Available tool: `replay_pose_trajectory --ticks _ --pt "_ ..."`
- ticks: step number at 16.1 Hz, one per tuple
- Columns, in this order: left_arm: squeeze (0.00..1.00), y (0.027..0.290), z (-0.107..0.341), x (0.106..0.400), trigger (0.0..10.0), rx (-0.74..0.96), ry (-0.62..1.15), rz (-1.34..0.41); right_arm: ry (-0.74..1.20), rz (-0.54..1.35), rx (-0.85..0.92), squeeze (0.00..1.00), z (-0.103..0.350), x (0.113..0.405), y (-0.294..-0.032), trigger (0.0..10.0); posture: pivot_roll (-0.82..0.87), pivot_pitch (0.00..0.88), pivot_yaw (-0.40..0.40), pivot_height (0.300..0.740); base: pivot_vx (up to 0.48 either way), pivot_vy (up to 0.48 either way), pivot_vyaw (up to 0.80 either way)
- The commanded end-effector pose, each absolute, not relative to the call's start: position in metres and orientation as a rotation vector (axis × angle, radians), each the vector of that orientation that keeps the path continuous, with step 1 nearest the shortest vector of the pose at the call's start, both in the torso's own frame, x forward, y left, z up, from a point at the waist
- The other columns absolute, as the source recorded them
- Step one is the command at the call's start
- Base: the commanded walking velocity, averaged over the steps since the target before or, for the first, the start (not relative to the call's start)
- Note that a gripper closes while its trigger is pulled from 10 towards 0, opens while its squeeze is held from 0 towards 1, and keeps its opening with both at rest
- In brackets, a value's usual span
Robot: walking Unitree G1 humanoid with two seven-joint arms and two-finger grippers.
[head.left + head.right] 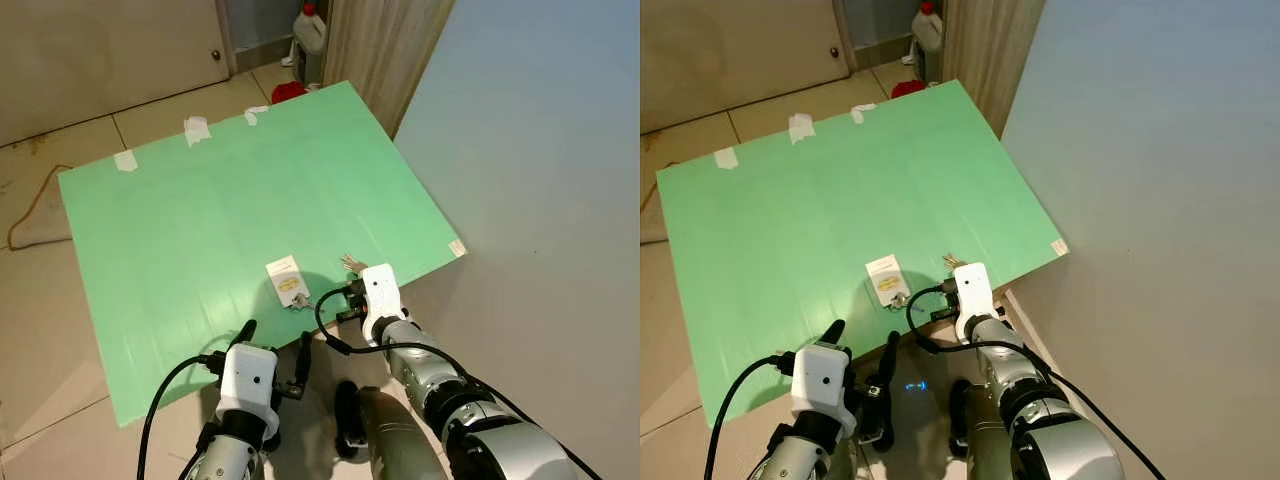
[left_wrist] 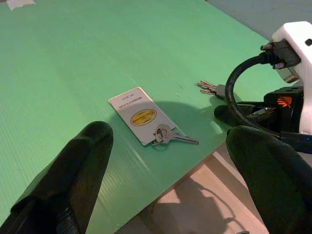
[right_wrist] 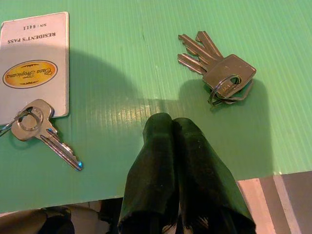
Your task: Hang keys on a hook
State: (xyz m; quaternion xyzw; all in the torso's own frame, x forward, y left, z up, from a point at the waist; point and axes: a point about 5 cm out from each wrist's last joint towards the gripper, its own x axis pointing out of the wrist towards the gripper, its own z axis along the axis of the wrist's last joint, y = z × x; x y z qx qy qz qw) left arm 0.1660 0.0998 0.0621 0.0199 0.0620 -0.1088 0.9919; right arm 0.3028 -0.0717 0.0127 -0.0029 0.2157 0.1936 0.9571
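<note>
The right gripper (image 3: 173, 127) has its fingers pressed together with nothing between them, their tips resting low over the green board (image 1: 200, 220) near its front edge. The keys (image 3: 219, 68) lie flat just beyond and off to one side of the tips, ring toward the fingers, blades fanned away across the board. On the other side lies a pass card (image 3: 34, 68) with a single key (image 3: 46, 134). The left gripper (image 2: 165, 161) hangs spread wide and empty, farther back. The right arm is nearer; it would need to open first. No hook can be made out.
</note>
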Motion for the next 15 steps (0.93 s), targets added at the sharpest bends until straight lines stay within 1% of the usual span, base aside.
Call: replay_pose_trajectory --ticks 1,2,3,4,6,8,10,13,15 --pt "0.0 0.1 0.056 0.161 10.0 0.044 0.164 -0.211 0.487 0.377 -0.021 0.0 0.003 0.295 -0.076 0.0 0.07 0.362 -0.093 0.722 0.0 0.0 0.0" --pt "0.0 0.099 0.056 0.162 10.0 0.044 0.162 -0.21 0.482 0.361 -0.052 0.0 0.004 0.298 -0.079 6.5 0.07 0.359 -0.094 0.722 0.0 0.0 0.0" --pt "0.0 0.099 0.056 0.162 10.0 0.044 0.161 -0.21 0.483 0.357 -0.053 0.0 0.004 0.298 -0.08 6.5 0.07 0.359 -0.094 0.722 0.0 0.0 0.0" --pt "0.0 0.098 0.055 0.162 10.0 0.044 0.161 -0.216 0.434 0.353 -0.063 1.0 0.011 0.303 -0.081 10.0 0.07 0.352 -0.093 0.722 0.0 0.0 0.0" --pt "0.0 0.088 0.055 0.158 10.0 0.044 0.156 -0.294 0.321 0.309 -0.076 1.0 0.032 0.32 -0.086 10.0 0.06 0.345 -0.09 0.722 0.0 0.0 0.0" --pt "0.0 0.085 0.05 0.156 10.0 0.071 0.157 -0.327 0.291 0.283 -0.084 1.0 0.043 0.33 -0.091 10.0 0.06 0.341 -0.089 0.722 0.0 0.0 0.0" --pt "0.0 0.085 0.046 0.159 10.0 0.105 0.157 -0.348 0.291 0.272 -0.094 1.0 0.048 0.336 -0.094 10.0 0.06 0.343 -0.089 0.722 0.0 0.0 0.0" --pt "0.0 0.087 0.047 0.162 10.0 0.104 0.15 -0.337 0.286 0.271 -0.091 1.0 0.051 0.338 -0.095 10.0 0.06 0.339 -0.091 0.722 0.0 0.0 0.0" --pt "0.0 0.083 0.048 0.159 10.0 0.085 0.142 -0.338 0.3 0.257 -0.078 1.0 0.05 0.339 -0.095 10.0 0.07 0.332 -0.091 0.722 0.0 0.0 0.0"
